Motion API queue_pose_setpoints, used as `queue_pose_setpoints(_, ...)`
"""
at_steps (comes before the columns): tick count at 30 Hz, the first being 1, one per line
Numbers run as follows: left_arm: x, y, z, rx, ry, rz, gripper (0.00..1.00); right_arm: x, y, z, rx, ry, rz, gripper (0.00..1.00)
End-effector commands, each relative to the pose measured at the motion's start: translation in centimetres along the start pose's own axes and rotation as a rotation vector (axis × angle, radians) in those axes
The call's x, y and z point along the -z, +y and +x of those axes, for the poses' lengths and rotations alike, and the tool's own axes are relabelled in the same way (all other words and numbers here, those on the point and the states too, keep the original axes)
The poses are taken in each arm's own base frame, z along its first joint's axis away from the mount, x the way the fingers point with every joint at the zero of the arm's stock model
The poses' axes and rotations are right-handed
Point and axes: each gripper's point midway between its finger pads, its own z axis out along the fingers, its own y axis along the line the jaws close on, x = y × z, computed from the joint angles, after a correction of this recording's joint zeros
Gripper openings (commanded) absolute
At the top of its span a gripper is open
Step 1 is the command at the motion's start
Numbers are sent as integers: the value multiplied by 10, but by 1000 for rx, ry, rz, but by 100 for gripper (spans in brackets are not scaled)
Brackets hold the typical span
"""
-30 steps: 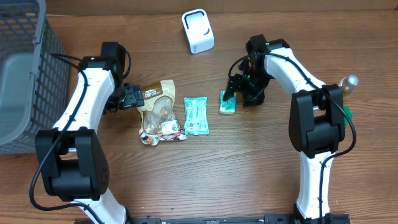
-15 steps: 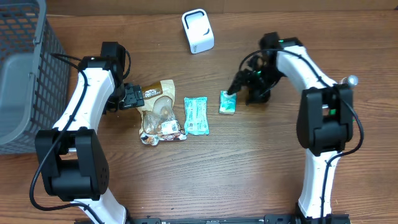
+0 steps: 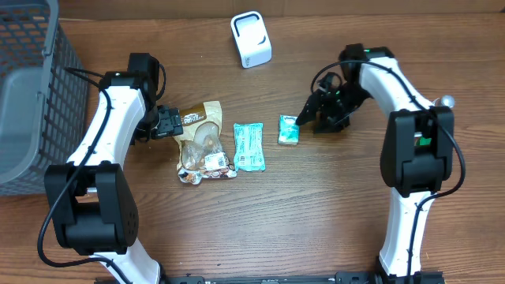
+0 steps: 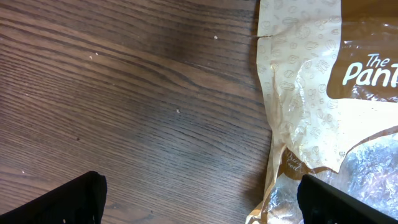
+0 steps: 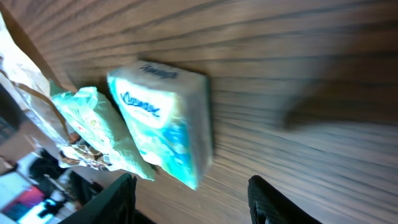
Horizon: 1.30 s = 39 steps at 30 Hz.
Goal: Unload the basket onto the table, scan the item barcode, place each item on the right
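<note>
The white barcode scanner (image 3: 251, 39) stands at the back of the table. Three items lie in a row: a brown snack bag (image 3: 202, 142), a teal packet (image 3: 249, 147) and a small teal-and-white tissue pack (image 3: 289, 130). My right gripper (image 3: 308, 120) is open just right of the tissue pack and holds nothing. In the right wrist view the tissue pack (image 5: 165, 121) lies ahead of the gripper (image 5: 193, 202), outside its jaws. My left gripper (image 3: 162, 122) is wide open at the bag's left edge. In the left wrist view the bag (image 4: 323, 93) reaches the right finger of the gripper (image 4: 202, 205).
A grey mesh basket (image 3: 24, 95) stands at the far left edge. A silver-topped object (image 3: 443, 102) and something green (image 3: 440, 144) sit behind the right arm. Bare wood lies in front of the items.
My right gripper has drawn back to the right, away from the tissue pack, and its jaws have narrowed. The pack stays on the table. The left arm has not moved.
</note>
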Motion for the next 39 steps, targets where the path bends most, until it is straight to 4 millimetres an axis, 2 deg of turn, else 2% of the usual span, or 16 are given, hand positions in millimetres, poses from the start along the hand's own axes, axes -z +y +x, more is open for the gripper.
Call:
queue_pose_setpoints(1, 1, 1, -5, -15, -11, -7, 100, -12, 3, 0, 58, 2, 47, 54)
queue_pose_setpoints(7, 1, 1, -5, -15, -11, -7, 100, -20, -3, -5, 40, -35, 167, 47)
queue_pose_setpoints(17, 1, 1, -5, -15, -11, -7, 99, -22, 1, -8, 55, -47, 167, 44)
queue_pose_setpoints(22, 1, 1, -5, -15, -11, -7, 100, -22, 0, -7, 38, -45, 167, 39)
queue_pose_setpoints(31, 1, 1, -5, -15, -11, -7, 99, -31, 10, -4, 72, -40, 181, 39)
queue_pose_setpoints(34, 1, 1, -5, -15, -11, -7, 100, -34, 3, -4, 35, -64, 271, 39)
queue_pose_setpoints(39, 1, 1, -5, -15, -11, -7, 100, -36, 4, -5, 34, -75, 291, 39)
